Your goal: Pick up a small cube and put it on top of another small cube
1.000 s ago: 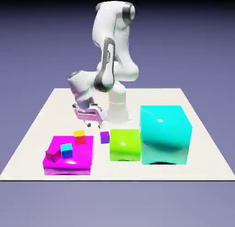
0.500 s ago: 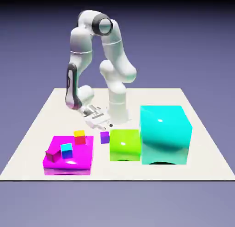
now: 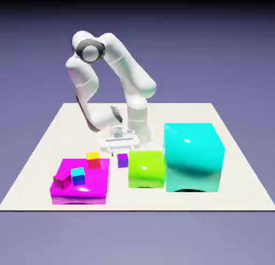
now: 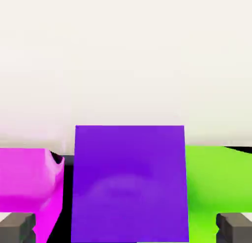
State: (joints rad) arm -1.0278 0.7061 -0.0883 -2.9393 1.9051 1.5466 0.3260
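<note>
The table (image 3: 177,113) looks very bright, almost white. Shiny spots glow on the green block (image 3: 146,169) and big blue block (image 3: 192,156). Up top, it gets black.

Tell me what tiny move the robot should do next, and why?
Probably ease the open tool forward, straight along where it points, toward the purple cube. In the hand view, the cube sits between the two spread fingertips, with a gap on each side, so closing now might be too soon.
</note>
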